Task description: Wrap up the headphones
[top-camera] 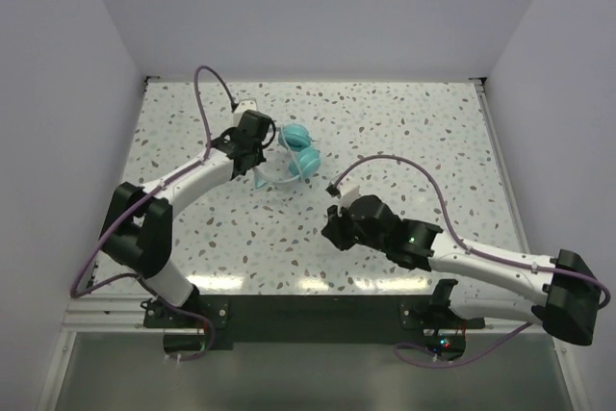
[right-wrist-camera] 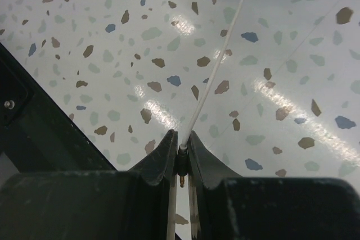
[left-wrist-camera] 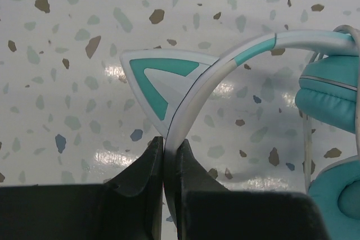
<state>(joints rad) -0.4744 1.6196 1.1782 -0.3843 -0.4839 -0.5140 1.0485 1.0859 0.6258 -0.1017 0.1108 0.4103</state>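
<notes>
Toward the far left of the tabletop (top-camera: 433,137), a glossy white sheet flecked with brown, grey and blue chips, the headphones (top-camera: 298,153) lay just beside the left pincer (top-camera: 256,155). The two round teal ear cups (top-camera: 304,149) sat close together, and the pale headband (top-camera: 273,179) looped from them toward the left pincer.

From the left wrist, the left pincer (left-wrist-camera: 169,149) was pressed together on the thin edge of the headband (left-wrist-camera: 225,66), a smooth curved strip, pale grey with a teal inlay. A pointed triangular cat ear (left-wrist-camera: 154,80), white with a teal V inside, stood off the band right above the black fingers (left-wrist-camera: 140,175). At the right edge, the soft padded cups (left-wrist-camera: 332,96) showed a matte, leather-like skin, and a thin pale cable (left-wrist-camera: 308,150) ran down between them.

Nearer the middle of the tabletop, well apart from the headphones, the right pincer (top-camera: 335,228) pinched the cable. Its wrist view showed the black fingers (right-wrist-camera: 163,158) shut on the cable (right-wrist-camera: 216,63) at its small metal-tipped plug (right-wrist-camera: 181,179), the slim white cord stretching straight away over the speckled surface.
</notes>
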